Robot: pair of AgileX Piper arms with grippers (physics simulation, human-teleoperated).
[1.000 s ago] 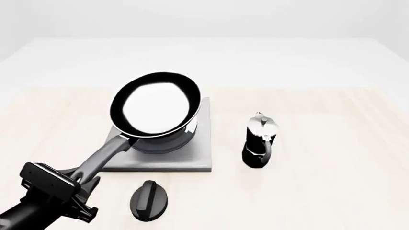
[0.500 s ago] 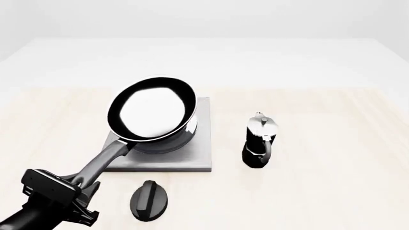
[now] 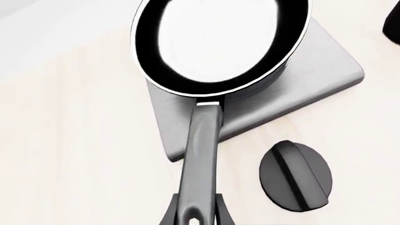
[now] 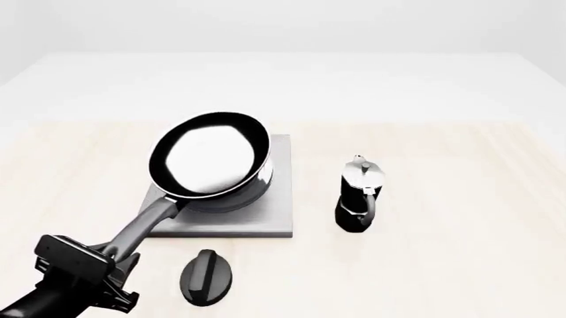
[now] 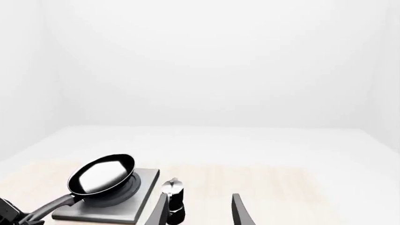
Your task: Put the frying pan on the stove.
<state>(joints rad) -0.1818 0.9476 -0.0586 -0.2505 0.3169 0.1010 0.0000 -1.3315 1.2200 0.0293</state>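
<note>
table (image 4: 460, 265): pale wood
frying pan (image 4: 211, 162): over stove (image 4: 265, 222)
left tool (image 4: 113, 260): clamped on pan handle
right tool (image 5: 198, 213): fingers spread, holding nothing

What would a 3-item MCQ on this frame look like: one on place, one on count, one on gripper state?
1. The moka pot stands where?
A. right of the stove
B. on the stove
C. left of the knob
2. How many loose black oval knobs lie on the table?
A. none
B. one
C. three
3. The left gripper is:
A. open above the pot
B. shut on the frying pan's handle
C. out of view

Key: 1 A, it stands apart from the stove. 2 B, a single knob in front of the stove. 3 B, its fingers clamp the frying pan by the handle end.
</note>
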